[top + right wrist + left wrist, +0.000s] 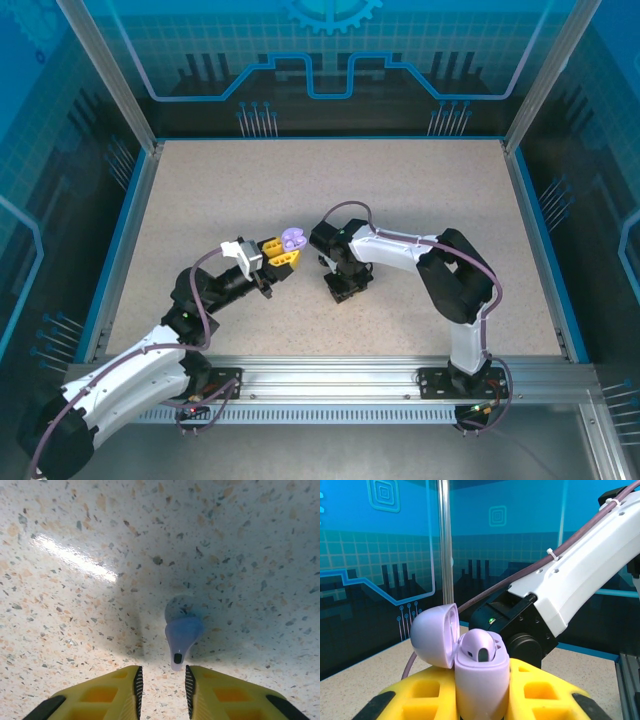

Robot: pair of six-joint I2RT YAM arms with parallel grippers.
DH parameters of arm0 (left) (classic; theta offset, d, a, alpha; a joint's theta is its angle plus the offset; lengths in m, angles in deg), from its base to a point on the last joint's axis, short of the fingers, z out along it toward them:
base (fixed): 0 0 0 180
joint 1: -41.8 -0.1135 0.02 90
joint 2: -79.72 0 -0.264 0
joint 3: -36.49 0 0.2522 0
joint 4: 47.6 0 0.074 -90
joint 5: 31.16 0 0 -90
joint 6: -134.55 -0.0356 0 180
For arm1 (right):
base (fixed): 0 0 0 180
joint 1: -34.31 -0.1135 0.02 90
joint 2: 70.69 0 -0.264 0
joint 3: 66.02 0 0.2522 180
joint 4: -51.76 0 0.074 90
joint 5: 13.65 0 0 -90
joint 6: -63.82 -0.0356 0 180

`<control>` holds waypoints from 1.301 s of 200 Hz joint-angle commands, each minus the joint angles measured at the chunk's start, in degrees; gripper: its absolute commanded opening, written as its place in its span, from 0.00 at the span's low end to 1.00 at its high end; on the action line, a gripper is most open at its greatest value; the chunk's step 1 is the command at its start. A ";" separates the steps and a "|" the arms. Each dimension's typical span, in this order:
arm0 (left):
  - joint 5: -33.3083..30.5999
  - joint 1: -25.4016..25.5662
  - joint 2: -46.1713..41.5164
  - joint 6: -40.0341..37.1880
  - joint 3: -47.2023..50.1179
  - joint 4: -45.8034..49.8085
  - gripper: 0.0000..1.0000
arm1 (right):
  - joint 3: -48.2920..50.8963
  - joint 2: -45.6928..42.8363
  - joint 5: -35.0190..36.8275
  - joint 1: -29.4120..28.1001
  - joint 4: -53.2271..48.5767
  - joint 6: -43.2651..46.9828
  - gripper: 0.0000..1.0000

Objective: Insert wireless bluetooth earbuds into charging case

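Right jaws: open, holding nothing, pointing straight down at the bench (75, 540). The yellow fingers (107, 695) have a narrow gap between them. The loose earbud (183, 634), lavender, lies on the bench just ahead of that gap with its stem end toward it. As far as I can tell it touches neither finger.

Left jaws: clamped on the case (482, 680), also lavender, held up off the bench close beside the right arm's wrist; from the top camera the case (293, 238) sits near mid-bench. The lid (434, 636) is swung open on its hinge. The seated earbud (479, 650) is in one socket. I can't see the other socket from this angle.

Step, my read: one bud is in and the second lavender one is about to be picked. The right arm is lined up but not down on it yet.

Next move needs:
- Shift slightly forward so the gap sits over the bud, then descend and close.
- Grip the rounded body squarely. It's tiny and smooth, so it will likely squirt out if pinched off-centre.
- Bring it to the case stem-first into the free socket.
- The left arm must hold the case steady with the opening facing the right arm.
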 commanded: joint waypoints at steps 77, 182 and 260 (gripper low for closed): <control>-1.04 0.34 -0.97 -1.67 -0.06 0.54 0.00 | -3.77 1.41 3.62 0.48 -2.82 -1.74 0.38; -1.08 0.26 -0.98 -1.55 -0.04 0.47 0.00 | -5.43 5.70 3.99 1.05 -0.98 -1.47 0.38; -1.09 0.26 -0.85 -1.46 -0.04 0.57 0.00 | -6.54 6.60 5.36 1.22 -0.33 -1.13 0.35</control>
